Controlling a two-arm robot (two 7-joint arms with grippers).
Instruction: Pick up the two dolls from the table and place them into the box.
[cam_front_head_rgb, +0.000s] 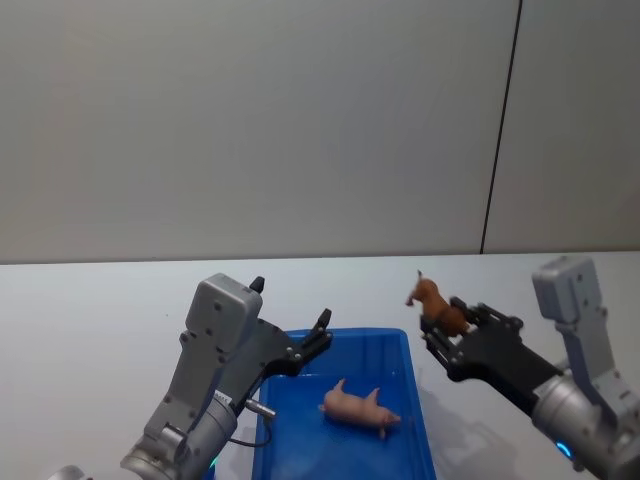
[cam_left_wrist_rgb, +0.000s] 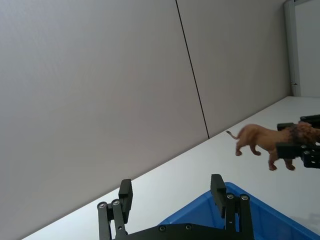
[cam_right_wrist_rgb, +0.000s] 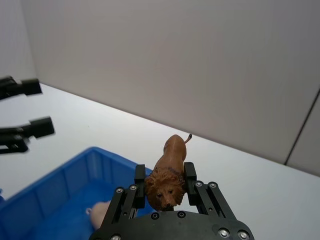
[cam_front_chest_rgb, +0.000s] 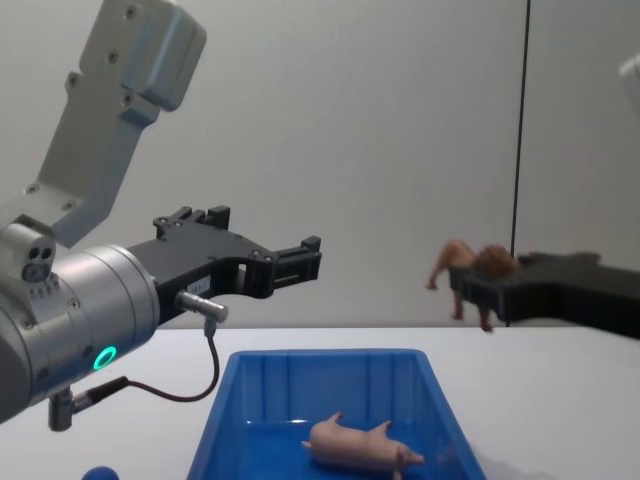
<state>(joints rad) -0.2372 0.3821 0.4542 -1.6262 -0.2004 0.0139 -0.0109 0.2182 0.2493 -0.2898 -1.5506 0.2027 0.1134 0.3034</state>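
Lower centre, head view: pig (cam_front_head_rgb: 360, 406) lies on its side in box (cam_front_head_rgb: 370, 333), long axis L–R, snout lower right, so 1 of 2 done. Left gripper (cam_front_head_rgb: 290, 302) hovers over box's left side, jaws apart. Right of centre, right gripper (cam_front_head_rgb: 445, 322) clamps lion (cam_front_head_rgb: 432, 296) by the head, tail pointing far; not yet dropped in.

Blue box (cam_front_head_rgb: 352, 348) on white table (cam_front_head_rgb: 100, 310)

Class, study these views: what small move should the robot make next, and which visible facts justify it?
Probably shift the right gripper toward the robot's left until it is over the box. Its jaws grip the reddish-brown doll, raised beside the box's right rim, not above the interior. The pink pig already lies inside, and the left gripper is open.
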